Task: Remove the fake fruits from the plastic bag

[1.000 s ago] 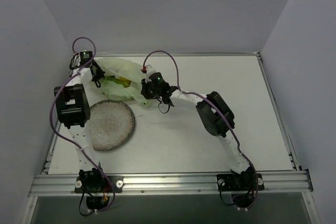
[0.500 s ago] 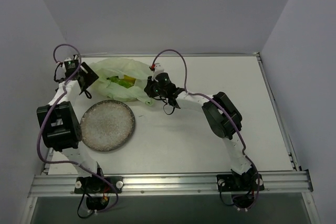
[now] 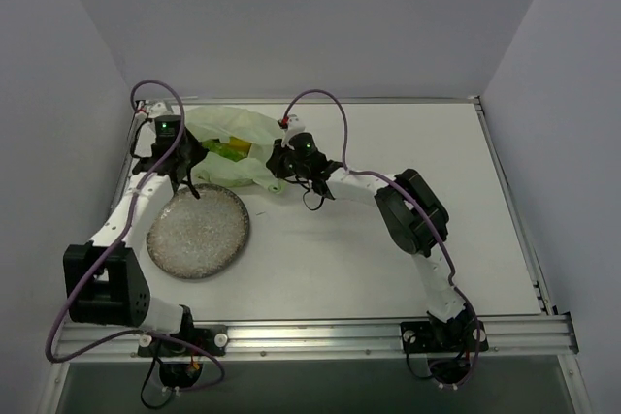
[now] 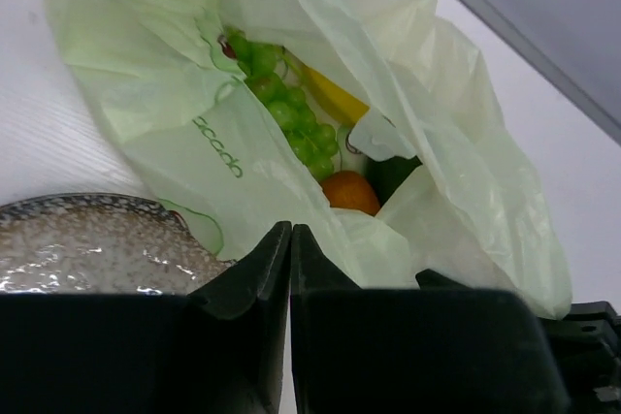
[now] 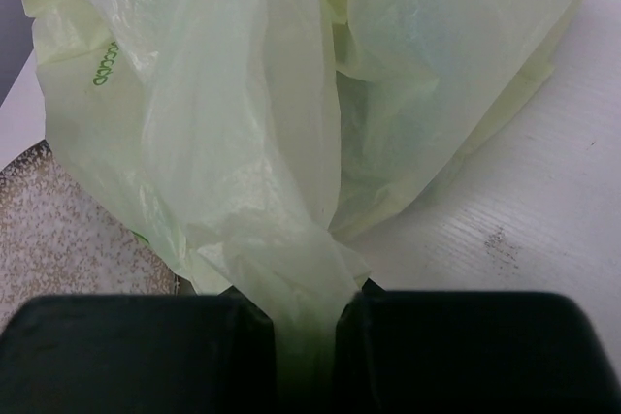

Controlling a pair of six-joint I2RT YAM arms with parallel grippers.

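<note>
The pale green plastic bag (image 3: 233, 147) lies at the far left of the table, its mouth open toward my left gripper. In the left wrist view the bag (image 4: 194, 133) shows light green grapes (image 4: 286, 113), a yellow fruit (image 4: 335, 99), an orange fruit (image 4: 349, 191) and a dark green fruit (image 4: 393, 176) inside; the other fruits are hidden. My left gripper (image 3: 186, 170) (image 4: 291, 232) is shut and empty, just in front of the bag's mouth. My right gripper (image 3: 275, 170) (image 5: 306, 309) is shut on a bunched strip of the bag's film (image 5: 291, 201) at its right end.
A grey speckled round plate (image 3: 199, 232) sits just in front of the bag, its rim in the left wrist view (image 4: 78, 239) and the right wrist view (image 5: 58, 230). Side walls stand close on the left and at the back.
My left arm has risen by the bag's mouth, above the plate's far rim. My right gripper still holds the bag's film and has barely moved.
</note>
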